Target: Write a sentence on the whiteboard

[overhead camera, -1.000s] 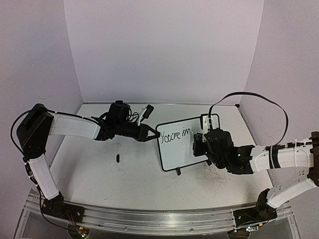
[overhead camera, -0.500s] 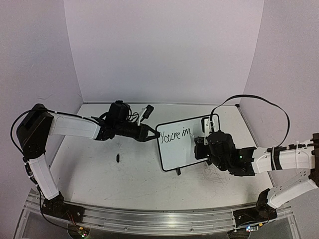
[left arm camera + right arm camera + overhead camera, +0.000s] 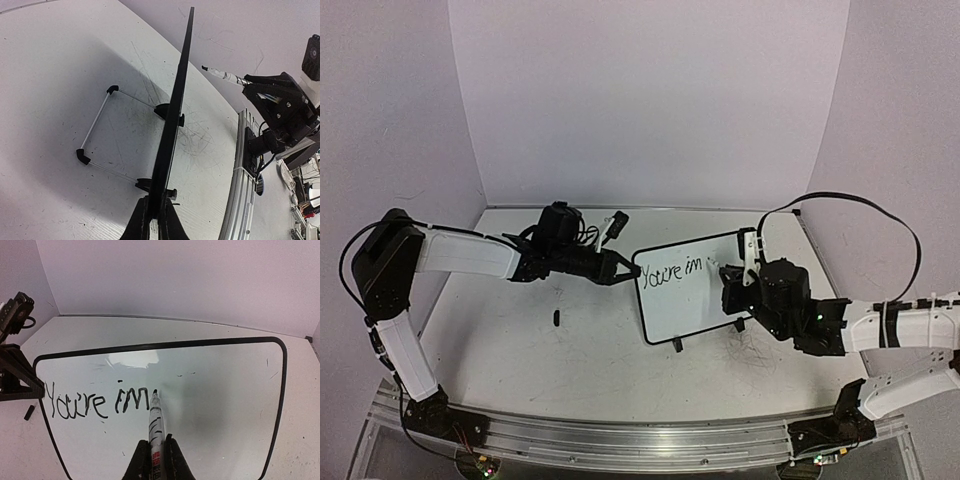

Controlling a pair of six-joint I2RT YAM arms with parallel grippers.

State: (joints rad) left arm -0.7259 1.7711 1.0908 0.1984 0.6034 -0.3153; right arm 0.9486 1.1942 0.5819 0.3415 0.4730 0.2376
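The whiteboard stands tilted on the table, with "You're im" written along its upper left. My left gripper is shut on the board's left frame edge; in the left wrist view the black frame runs edge-on out of the left gripper. My right gripper hovers before the board's right half. In the right wrist view the right gripper is shut on a white marker, whose tip sits just right of the last "m" on the whiteboard.
A small black cap lies on the table left of the board. The board's wire stand spreads behind it. Cables loop at my left arm's wrist. An aluminium rail lines the near edge.
My right arm has shifted to the right along the board with the marker. The left arm and the board have stayed put, and the writing reads the same.
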